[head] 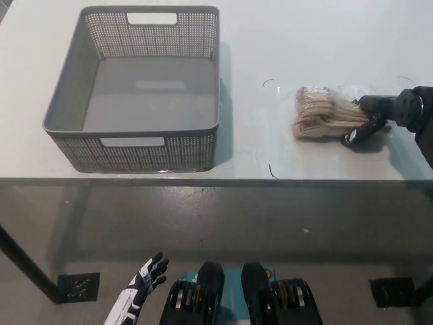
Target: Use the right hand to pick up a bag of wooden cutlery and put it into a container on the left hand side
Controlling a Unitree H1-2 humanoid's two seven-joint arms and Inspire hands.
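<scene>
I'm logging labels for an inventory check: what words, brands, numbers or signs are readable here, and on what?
None readable. The grey basket, the clear bag of wooden cutlery touched by the right hand and the white table show no print; anything on the bag is too small to tell.

A pale table point(270, 40) carries a grey perforated basket point(135, 152) on its left, reaching from the far edge almost to the near one. Well apart on the right rests a clear bag of wooden cutlery point(321, 114), toward the near edge.
</scene>
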